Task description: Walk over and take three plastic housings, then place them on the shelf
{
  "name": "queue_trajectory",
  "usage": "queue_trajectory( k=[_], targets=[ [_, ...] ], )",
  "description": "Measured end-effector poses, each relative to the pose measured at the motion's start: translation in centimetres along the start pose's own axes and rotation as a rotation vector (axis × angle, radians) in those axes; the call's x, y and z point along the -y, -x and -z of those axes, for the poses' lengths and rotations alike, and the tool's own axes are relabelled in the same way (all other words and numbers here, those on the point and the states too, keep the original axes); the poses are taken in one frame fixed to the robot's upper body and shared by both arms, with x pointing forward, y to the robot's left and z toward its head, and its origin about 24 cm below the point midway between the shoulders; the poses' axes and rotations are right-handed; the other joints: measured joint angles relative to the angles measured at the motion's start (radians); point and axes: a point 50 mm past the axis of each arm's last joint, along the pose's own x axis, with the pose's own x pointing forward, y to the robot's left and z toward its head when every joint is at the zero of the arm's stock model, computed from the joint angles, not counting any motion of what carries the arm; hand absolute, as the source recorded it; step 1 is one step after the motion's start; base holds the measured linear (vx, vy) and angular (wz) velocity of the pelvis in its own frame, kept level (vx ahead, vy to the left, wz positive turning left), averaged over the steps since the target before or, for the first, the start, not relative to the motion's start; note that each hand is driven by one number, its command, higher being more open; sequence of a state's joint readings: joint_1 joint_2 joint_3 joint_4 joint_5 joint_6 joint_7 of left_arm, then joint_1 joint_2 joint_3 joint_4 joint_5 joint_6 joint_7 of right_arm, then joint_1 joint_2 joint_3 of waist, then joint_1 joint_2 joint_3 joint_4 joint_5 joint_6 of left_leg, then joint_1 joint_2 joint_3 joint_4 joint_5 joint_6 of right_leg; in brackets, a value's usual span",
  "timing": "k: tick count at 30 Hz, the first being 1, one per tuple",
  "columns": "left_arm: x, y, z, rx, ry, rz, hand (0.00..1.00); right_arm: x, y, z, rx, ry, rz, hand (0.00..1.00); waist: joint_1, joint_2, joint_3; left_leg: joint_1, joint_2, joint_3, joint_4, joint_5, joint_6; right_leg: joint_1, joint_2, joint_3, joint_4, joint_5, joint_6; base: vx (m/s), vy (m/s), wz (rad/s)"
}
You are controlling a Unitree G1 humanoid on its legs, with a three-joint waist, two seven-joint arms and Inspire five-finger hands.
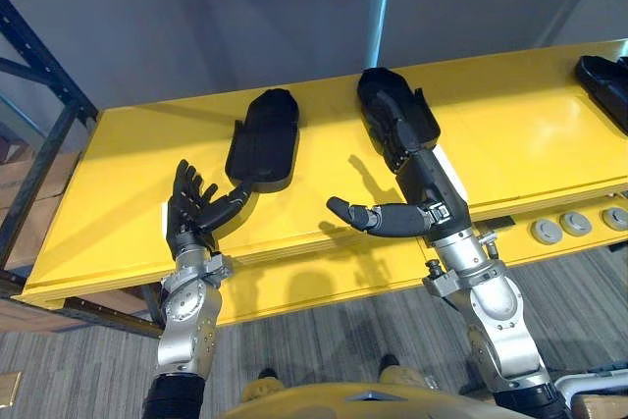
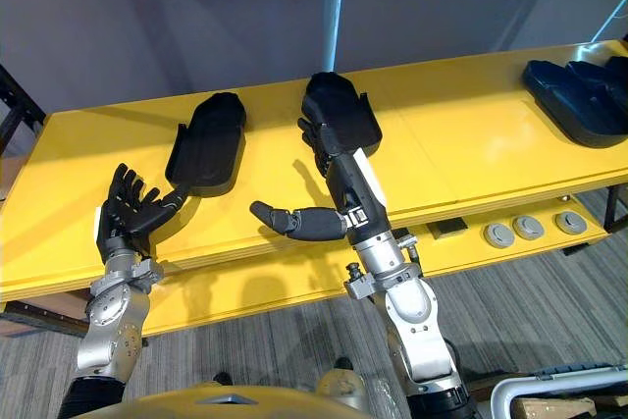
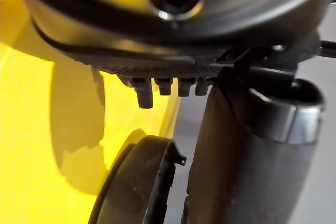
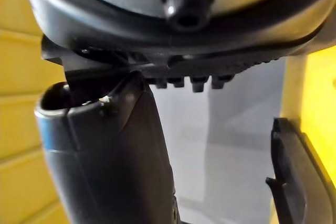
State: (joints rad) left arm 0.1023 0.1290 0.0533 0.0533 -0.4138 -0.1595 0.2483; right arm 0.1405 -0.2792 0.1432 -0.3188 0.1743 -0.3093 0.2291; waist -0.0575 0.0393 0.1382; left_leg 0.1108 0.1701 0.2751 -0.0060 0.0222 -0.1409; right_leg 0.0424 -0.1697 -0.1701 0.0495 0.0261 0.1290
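Note:
Three black plastic housings lie on the yellow shelf surface [image 1: 118, 174]. The left housing [image 1: 265, 139] sits just past my left hand [image 1: 191, 205], which is open with fingers spread and its thumb tip at the housing's near end. In the left wrist view that housing's rim [image 3: 136, 182] shows beside the thumb [image 3: 247, 156]. My right hand [image 1: 422, 188] is open, with straight fingers held above the near end of the middle housing [image 1: 388, 95] and the thumb [image 1: 368, 215] sticking out sideways. A third housing [image 2: 579, 95] lies at the far right.
Three round grey discs [image 1: 576, 223] sit on the lower ledge at the right front. A dark blue rack post [image 1: 39, 76] stands at the left with cardboard boxes [image 1: 25, 183] behind it. Grey carpet [image 1: 324, 340] lies below the shelf edge.

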Motion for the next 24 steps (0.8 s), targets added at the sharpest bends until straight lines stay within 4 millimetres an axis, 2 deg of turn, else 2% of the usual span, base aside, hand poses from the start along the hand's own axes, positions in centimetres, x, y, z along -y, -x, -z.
queue_trajectory(
  k=[6, 12, 24],
  targets=[
    [1.1, -1.3, 0.1, -0.006, 0.059, 0.057, 1.00, -0.1, 0.0, 0.0, 0.001, -0.009, -0.027, 1.00, -0.008, 0.003, -0.002, 0.001, -0.001, 0.014, 0.000, -0.001, 0.001, -0.009, 0.000, 0.015, 0.000, 0.005, 0.001, -0.01, 0.005, -0.08],
    [1.2, -1.2, 0.5, -0.014, 0.112, 0.112, 1.00, -0.2, 0.0, 0.0, 0.000, -0.009, -0.042, 1.00, -0.027, 0.009, -0.006, 0.002, -0.003, 0.028, 0.001, -0.004, 0.003, -0.019, 0.000, 0.030, 0.000, 0.008, 0.002, 0.00, 0.005, -0.06],
    [1.8, -1.0, 0.8, -0.035, 0.174, 0.157, 1.00, -0.4, 0.1, 0.4, -0.019, -0.017, -0.053, 1.00, -0.029, 0.015, -0.007, 0.003, -0.003, 0.029, 0.003, -0.005, 0.004, -0.019, 0.000, 0.031, 0.001, 0.008, 0.003, 0.00, 0.000, 0.00]
  ],
)
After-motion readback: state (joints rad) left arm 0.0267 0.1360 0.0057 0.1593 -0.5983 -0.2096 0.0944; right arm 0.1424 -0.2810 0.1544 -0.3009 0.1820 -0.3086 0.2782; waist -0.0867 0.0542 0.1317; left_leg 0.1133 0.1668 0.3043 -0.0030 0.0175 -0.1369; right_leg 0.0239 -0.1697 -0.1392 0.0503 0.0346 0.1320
